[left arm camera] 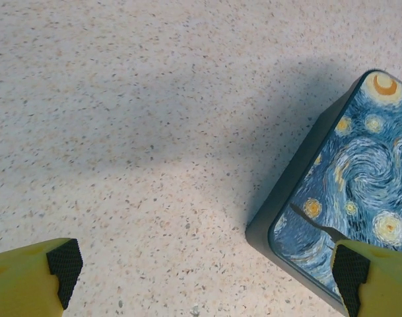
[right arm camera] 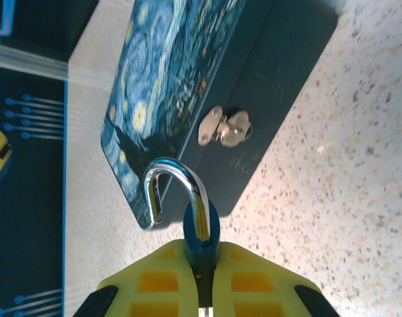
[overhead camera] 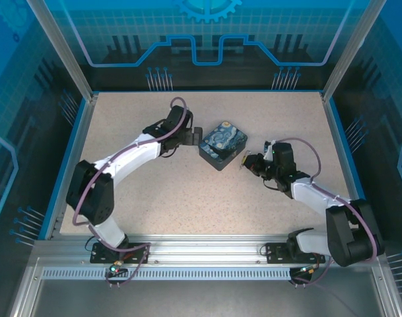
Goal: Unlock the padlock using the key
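Speckled beige tabletop (overhead camera: 187,198) spreads below us, walled by blue-lit panels (overhead camera: 207,39); we see the left gripper (left arm camera: 207,269) spread wide beside the tin (left arm camera: 346,191), the right gripper (right arm camera: 204,277) pinching the padlock (right arm camera: 201,231).

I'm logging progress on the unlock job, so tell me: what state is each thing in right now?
padlock: shackle swung open, body clamped in the right gripper.
right gripper: shut on the padlock.
left gripper: wide open, gripping nothing.
painted tin: lid closed; its hasp has no padlock through it.
key: not clearly visible; perhaps in the padlock at the right gripper.
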You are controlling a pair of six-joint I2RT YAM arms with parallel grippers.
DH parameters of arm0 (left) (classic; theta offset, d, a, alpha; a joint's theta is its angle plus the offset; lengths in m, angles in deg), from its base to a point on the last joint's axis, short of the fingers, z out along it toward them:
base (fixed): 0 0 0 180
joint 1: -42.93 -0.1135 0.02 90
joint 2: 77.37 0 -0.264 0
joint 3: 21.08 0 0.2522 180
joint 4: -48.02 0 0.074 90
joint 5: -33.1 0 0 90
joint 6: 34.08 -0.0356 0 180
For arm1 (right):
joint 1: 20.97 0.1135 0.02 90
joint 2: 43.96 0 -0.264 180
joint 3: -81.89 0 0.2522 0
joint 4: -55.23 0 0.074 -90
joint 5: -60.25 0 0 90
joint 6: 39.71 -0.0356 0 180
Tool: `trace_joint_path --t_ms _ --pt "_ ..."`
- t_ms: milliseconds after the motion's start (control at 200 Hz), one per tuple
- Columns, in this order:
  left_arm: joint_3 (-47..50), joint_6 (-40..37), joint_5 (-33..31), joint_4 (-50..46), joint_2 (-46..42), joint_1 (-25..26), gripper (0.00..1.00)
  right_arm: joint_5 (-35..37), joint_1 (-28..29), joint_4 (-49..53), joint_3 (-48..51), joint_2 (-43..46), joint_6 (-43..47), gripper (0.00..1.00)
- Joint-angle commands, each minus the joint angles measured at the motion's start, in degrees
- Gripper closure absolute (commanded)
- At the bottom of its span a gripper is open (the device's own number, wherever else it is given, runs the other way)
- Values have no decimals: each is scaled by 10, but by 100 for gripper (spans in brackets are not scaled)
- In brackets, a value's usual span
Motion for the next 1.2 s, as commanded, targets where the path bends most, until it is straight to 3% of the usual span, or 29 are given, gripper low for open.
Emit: trace_joint_path --t_ms 0,270,375,580,785,970,1191 --pt "46 35 -4 -13 -56 -17 1 -4 42 43 -32 19 26 100" --pt "110 74 -16 -19 -165 -70 1 37 210 52 -93 -36 16 100" --pt "121 83 -18 -22 -198 -91 1 49 290 30 -130 -102 -5 100" --pt "95 82 1 -61 -220 -111 1 30 381 -14 -238 -259 -43 100" --pt "76 82 24 -88 -222 -112 1 -10 410 -42 -330 -382 -85 100" --pt "77 87 35 -91 -223 -112 1 -16 406 -34 -356 -426 -97 100" --pt "75 88 43 -92 -216 -113 1 -9 396 19 -365 -433 -86 86"
